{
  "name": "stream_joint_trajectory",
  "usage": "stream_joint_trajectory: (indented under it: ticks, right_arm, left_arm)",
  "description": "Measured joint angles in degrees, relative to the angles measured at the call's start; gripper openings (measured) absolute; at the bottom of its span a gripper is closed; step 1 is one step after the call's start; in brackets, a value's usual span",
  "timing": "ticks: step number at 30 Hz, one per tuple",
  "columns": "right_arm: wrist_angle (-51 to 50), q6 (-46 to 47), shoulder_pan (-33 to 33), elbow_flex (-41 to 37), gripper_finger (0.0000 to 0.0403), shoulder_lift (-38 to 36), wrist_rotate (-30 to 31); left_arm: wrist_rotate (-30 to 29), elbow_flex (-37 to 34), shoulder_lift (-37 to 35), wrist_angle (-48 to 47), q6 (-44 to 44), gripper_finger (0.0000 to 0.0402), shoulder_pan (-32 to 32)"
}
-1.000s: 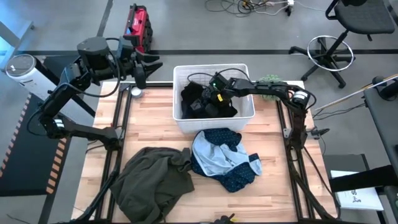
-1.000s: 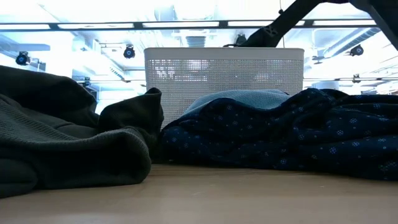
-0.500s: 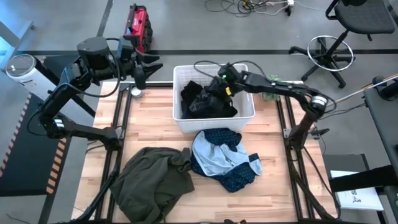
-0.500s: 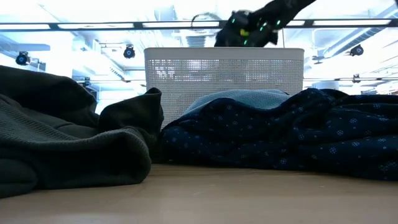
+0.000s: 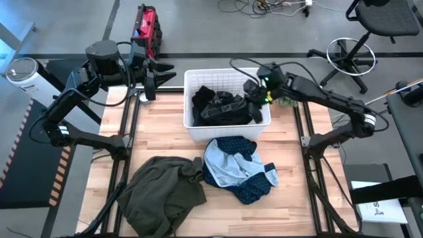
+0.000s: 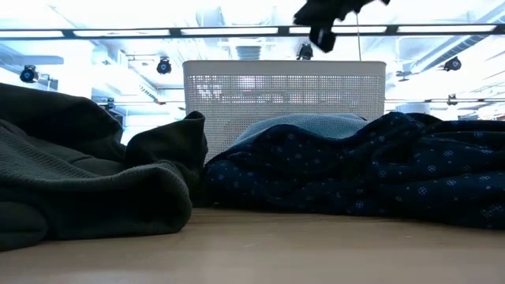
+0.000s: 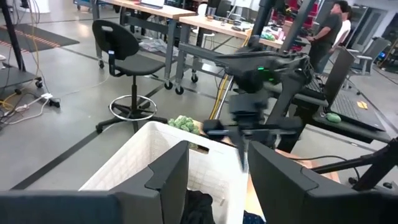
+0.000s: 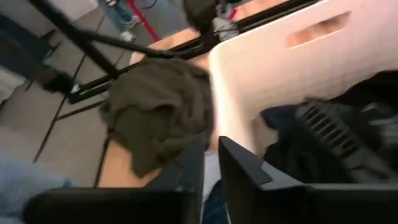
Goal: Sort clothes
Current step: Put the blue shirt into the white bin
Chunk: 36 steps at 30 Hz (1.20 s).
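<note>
A white lattice basket [image 5: 187, 99] stands at the table's far middle with black pieces [image 5: 221, 106] inside. An olive-grey top [image 5: 162, 192] lies bunched at the near left. A navy patterned piece with light blue lining [image 5: 241, 168] lies in front of the basket. My right gripper [image 5: 252, 99] hangs above the basket's right end, fingers nearly together [image 8: 211, 168], with nothing seen between them. My left gripper [image 5: 151, 79] is open [image 7: 217, 168] and empty, in the air beyond the basket's far left corner.
A green object [image 5: 285, 86] lies at the table's far right corner. Bare wood [image 5: 291, 198] shows at the near right. A red case [image 5: 147, 26] and an office chair [image 5: 350, 53] stand on the floor beyond the table.
My right gripper has risen out of the basket and gone toward the table's right edge, ending above the basket's right end. The black pieces have stayed in the basket.
</note>
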Motion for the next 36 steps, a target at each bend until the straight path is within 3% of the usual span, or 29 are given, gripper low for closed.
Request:
stream_joint_trajectory:
  ticks: [11, 20, 26, 36]
  right_arm:
    - [-15.8, 7.5, 12.4, 0.0, 0.014, -7.6, 1.8]
    - [-20.8, 15.6, 28.0, 0.0, 0.018, -7.3, 13.7]
    - [-22.0, 23.2, 36.2, 0.0, 0.0195, -4.7, 20.3]
    - [-22.9, 30.9, 41.4, 0.0, 0.0229, 6.8, 23.7]
  left_arm:
    - [0.0, 0.0, 0.0, 0.0, 0.3, 0.0178, -0.3]
    - [0.0, 0.0, 0.0, -0.1, 0.4, 0.0192, -0.3]
    - [0.0, 0.0, -0.1, -0.3, 0.4, 0.0185, -0.3]
    - [4.2, 0.0, -0.1, -1.6, 0.4, 0.0166, -0.3]
